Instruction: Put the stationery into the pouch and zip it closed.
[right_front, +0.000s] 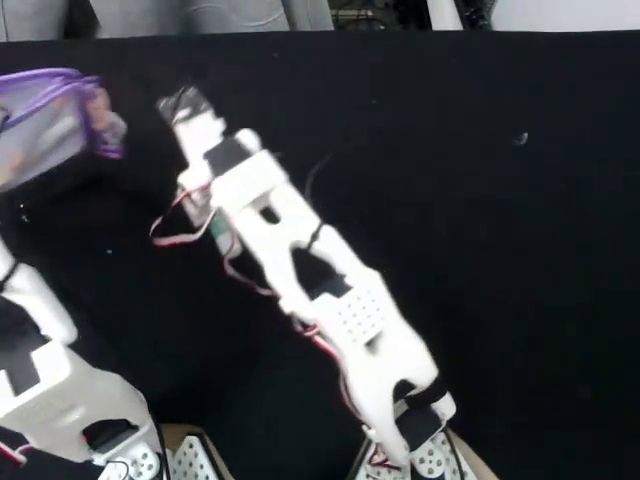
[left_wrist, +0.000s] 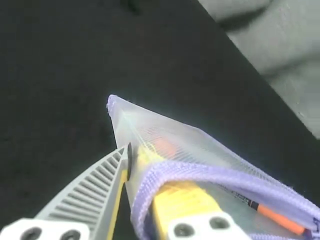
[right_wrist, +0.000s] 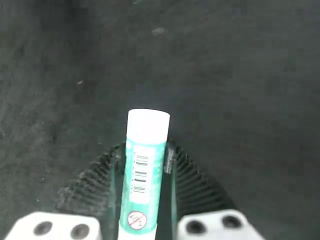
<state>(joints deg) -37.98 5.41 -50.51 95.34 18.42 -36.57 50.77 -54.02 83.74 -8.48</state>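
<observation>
Clamping the glue stick (right_wrist: 147, 125) in my right gripper (right_wrist: 144, 152). Pouch (right_front: 50, 120)?
— At the table's (right_front: 500, 250) far-left corner, rim pinched in my left gripper (left_wrist: 135, 160). I'd aim cap-first at its mouth, slowly.

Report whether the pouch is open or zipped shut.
Open. The pouch gapes along its purple zip edge; the left gripper clamps one wall, an orange pen inside.
</observation>
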